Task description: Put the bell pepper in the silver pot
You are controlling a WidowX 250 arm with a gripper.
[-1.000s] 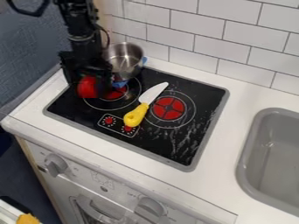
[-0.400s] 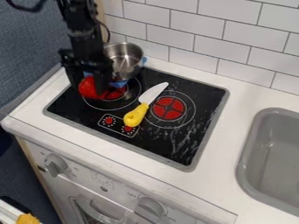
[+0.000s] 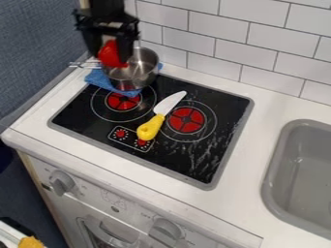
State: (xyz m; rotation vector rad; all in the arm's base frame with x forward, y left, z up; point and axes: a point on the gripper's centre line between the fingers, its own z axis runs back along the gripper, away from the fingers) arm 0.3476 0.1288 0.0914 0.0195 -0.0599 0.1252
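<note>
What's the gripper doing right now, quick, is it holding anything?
Gripper: jaws closed on the red bell pepper, held up beside the silver pot's rim.

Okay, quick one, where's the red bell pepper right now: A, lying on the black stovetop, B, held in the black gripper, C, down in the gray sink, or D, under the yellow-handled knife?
B: the red bell pepper is held in the black gripper, above the black stovetop.
</note>
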